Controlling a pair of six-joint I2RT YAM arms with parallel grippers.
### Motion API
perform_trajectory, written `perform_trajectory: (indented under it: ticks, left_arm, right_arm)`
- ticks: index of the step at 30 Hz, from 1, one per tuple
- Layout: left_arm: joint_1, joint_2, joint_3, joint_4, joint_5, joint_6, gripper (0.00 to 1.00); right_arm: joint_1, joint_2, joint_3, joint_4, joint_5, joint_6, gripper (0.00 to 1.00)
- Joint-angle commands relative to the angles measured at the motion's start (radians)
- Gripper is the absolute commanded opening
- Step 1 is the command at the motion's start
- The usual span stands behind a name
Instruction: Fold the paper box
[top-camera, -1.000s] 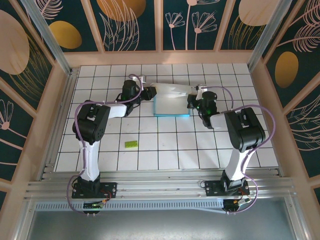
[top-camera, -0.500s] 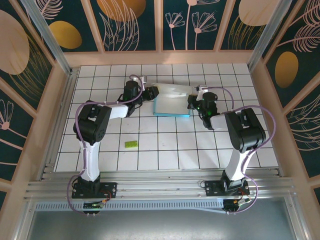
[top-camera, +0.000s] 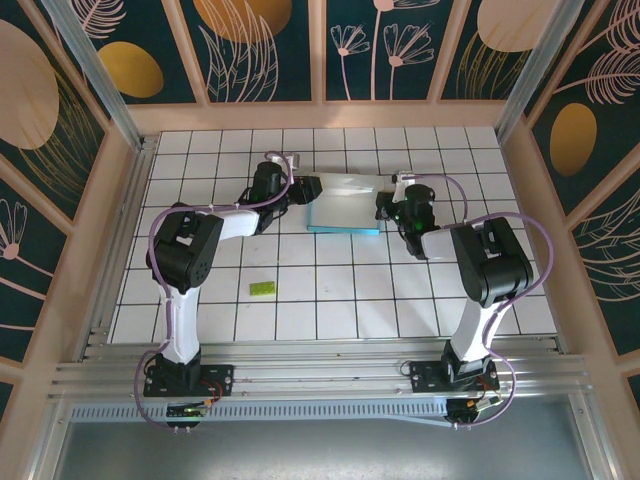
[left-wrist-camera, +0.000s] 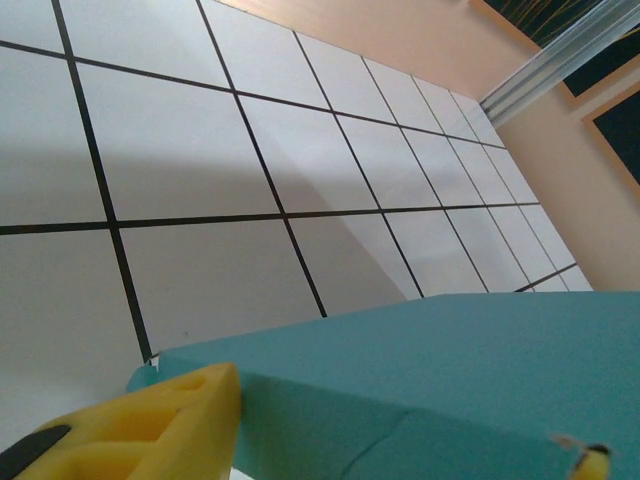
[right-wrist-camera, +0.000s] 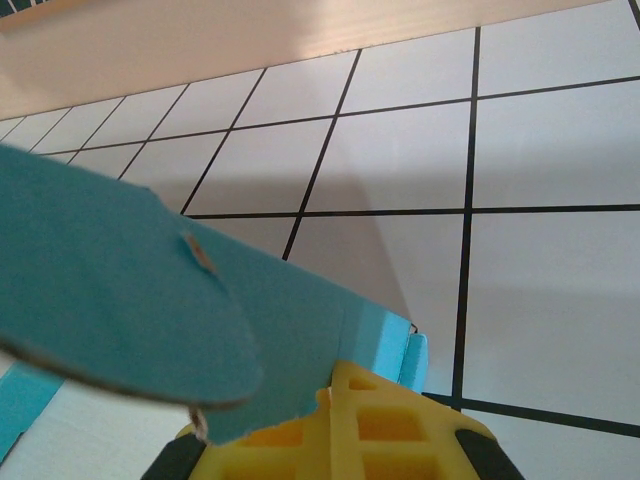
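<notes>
The paper box (top-camera: 345, 205) lies at the far middle of the tiled bench (top-camera: 330, 300), its white inside face up and a whitish panel along its far side. The left gripper (top-camera: 303, 187) meets its left end and the right gripper (top-camera: 384, 205) its right end. In each wrist view, blue card lies against a yellow finger (left-wrist-camera: 150, 435); the right gripper is nearly shut, the left part open.

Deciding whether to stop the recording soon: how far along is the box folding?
Done: the paper box already forms a shallow rectangle. In hand: the left gripper and right gripper sit at its two ends, with a whitish panel lifted along the far side; the right one most likely clamps the box, while the left is part open. Left: that panel is not yet folded shut.
</notes>
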Motion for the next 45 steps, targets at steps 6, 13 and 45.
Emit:
perform_trajectory:
  ticks: [6, 13, 45]
  left_arm:
    - [-0.028, 0.031, -0.035, 0.049, 0.126, -0.148, 0.48]
    - [-0.027, 0.033, -0.046, 0.044, 0.13, -0.17, 0.48]
    - [-0.027, -0.001, -0.094, -0.029, 0.081, -0.075, 0.48]
  right_arm:
    - [0.032, -0.006, -0.027, -0.062, -0.047, -0.003, 0.03]
    - [0.035, -0.009, -0.027, -0.059, -0.04, -0.003, 0.03]
    - [0.02, -0.216, -0.204, -0.017, -0.025, 0.09, 0.26]
